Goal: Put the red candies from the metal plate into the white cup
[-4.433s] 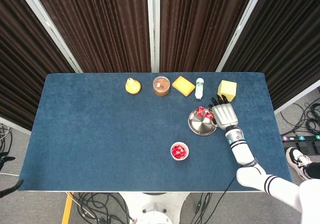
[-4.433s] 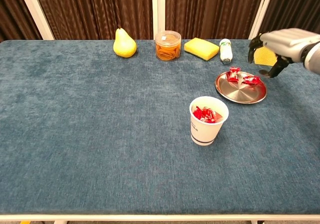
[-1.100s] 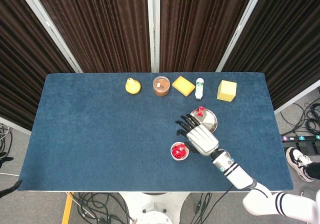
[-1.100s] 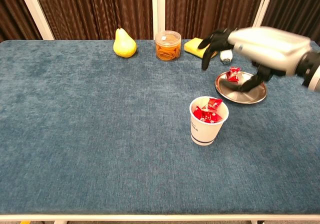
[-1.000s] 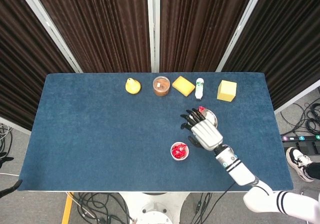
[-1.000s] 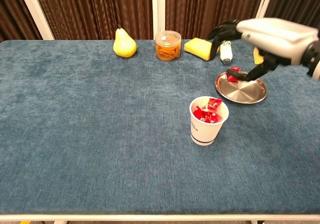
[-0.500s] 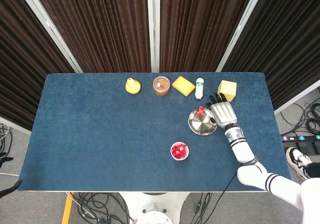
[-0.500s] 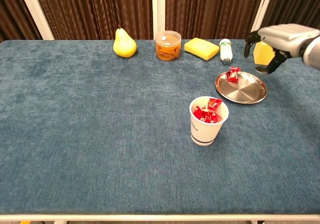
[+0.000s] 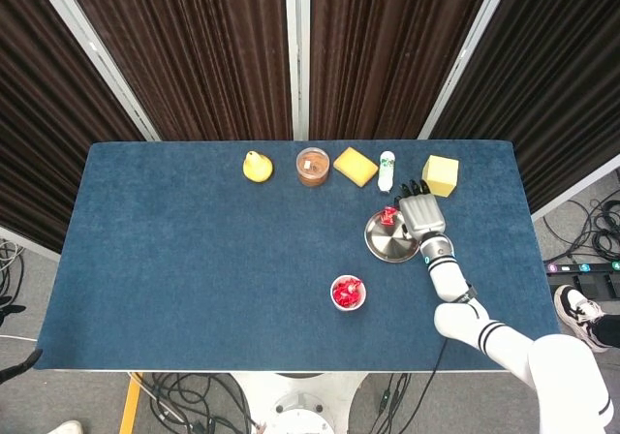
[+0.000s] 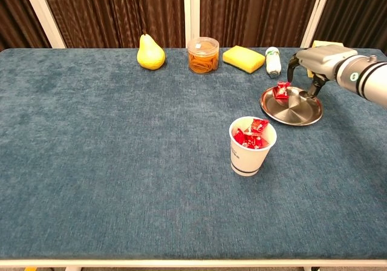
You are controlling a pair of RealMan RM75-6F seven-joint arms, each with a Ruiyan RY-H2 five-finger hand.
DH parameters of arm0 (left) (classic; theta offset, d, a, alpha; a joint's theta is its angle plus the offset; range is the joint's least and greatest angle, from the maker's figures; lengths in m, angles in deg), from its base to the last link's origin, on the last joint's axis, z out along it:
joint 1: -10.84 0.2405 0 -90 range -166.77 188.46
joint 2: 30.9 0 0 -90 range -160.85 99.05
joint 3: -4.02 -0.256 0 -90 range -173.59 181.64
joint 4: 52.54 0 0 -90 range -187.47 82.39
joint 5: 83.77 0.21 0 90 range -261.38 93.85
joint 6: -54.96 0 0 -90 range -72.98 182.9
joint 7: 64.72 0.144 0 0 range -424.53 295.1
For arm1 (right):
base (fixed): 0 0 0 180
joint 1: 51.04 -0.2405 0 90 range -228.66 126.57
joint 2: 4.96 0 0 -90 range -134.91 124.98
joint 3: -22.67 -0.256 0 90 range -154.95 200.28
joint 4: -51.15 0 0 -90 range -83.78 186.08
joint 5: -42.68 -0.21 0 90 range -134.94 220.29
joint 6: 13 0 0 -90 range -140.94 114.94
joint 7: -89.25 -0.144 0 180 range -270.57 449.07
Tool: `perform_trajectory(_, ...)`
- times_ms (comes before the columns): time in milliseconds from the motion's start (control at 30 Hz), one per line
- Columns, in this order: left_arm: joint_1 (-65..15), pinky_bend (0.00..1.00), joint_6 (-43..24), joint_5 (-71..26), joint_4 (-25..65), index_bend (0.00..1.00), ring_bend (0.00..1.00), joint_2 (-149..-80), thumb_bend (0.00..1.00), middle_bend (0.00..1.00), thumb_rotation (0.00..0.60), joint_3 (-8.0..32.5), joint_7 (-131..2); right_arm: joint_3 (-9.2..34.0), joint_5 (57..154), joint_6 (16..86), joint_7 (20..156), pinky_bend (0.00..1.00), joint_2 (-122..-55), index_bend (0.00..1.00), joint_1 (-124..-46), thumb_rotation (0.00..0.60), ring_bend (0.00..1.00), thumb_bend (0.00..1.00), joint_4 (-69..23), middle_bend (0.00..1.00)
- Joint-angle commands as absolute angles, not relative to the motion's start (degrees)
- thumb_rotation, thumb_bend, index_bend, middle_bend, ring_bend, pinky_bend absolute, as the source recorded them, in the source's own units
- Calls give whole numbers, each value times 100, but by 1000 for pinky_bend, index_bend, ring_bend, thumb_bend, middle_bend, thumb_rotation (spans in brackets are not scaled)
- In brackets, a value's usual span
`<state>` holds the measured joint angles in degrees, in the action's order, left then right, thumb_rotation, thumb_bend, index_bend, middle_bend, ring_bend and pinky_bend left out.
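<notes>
Along the far edge of the table (image 9: pixel 194 260) are sitting a pear (image 10: pixel 150 52), a jar (image 10: pixel 203 54), a yellow sponge (image 10: pixel 243 58), a small bottle (image 10: pixel 273 61) and a yellow block (image 9: pixel 440 174). The white cup (image 10: pixel 251 145) is standing near the middle, holding several red candies (image 10: pixel 251 138). One red candy (image 10: pixel 280 91) is lying on the metal plate's (image 10: pixel 296 112) far-left rim. The right hand (image 10: pixel 309 65) is hanging over the plate, fingers apart and curling down, gripping nothing.

One red candy on a silver metal plate (image 10: pixel 296 111); white cup (image 10: pixel 250 152) (dark-banded); blue tablecloth (image 10: pixel 109 150).
</notes>
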<state>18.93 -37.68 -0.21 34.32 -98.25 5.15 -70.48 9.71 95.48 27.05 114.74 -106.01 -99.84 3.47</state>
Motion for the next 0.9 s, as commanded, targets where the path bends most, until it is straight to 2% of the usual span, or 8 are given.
perform_trajectory(33, 1896, 265, -3765, -25, 3422, 366, 266, -9828, 123, 310, 600, 514, -7054, 963, 9549, 2654, 11474, 0, -10665, 342, -10031, 600, 0, 298, 419, 97)
perform_trajectory(667, 1917, 265, -3783, -18, 3342, 366, 266, -9861, 123, 310, 600, 509, -7125, 1268, 10163, 2880, 11359, 0, -10440, 343, -9930, 600, 0, 299, -444, 97)
perform_trajectory(900, 1909, 265, -3775, -10, 3300, 366, 266, -9880, 123, 310, 600, 514, -7162, 1296, 10397, 3215, 11136, 0, -10147, 346, -9743, 600, 0, 299, -923, 97)
